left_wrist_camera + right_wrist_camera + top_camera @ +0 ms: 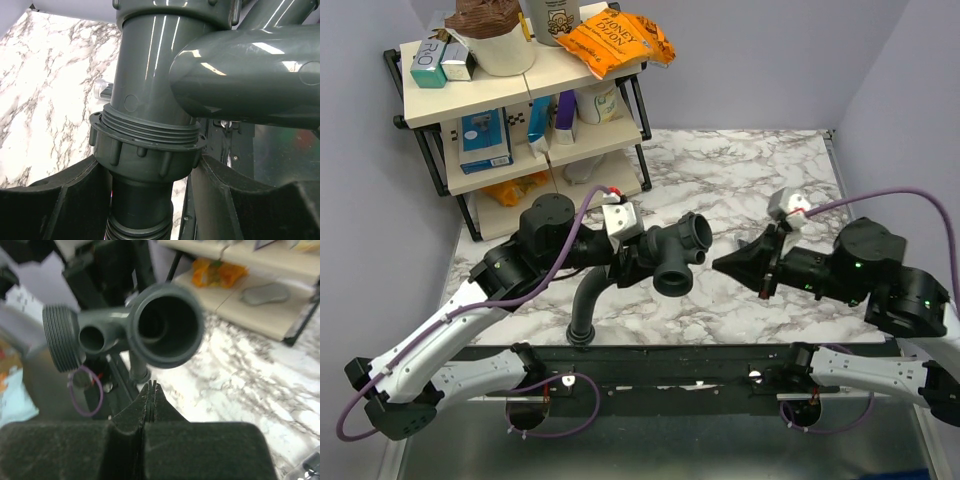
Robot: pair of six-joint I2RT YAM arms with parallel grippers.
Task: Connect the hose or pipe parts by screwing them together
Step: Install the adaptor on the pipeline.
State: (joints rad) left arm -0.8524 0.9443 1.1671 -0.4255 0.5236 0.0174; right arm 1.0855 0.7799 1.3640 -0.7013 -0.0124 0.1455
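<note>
Mouth of the pipe fitting (676,252), gripped in our left claw (150,190), faces right toward our right claw (720,264), which is pinched shut, empty and near.

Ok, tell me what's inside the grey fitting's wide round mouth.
The grey fitting's mouth shows only bare grey inner wall, nothing lodged near the rim. Deeper in, shadow hides the bore.

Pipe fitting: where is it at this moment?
Top view, centre: the pipe fitting is held by the left gripper, with the shut right gripper just right of it.
</note>
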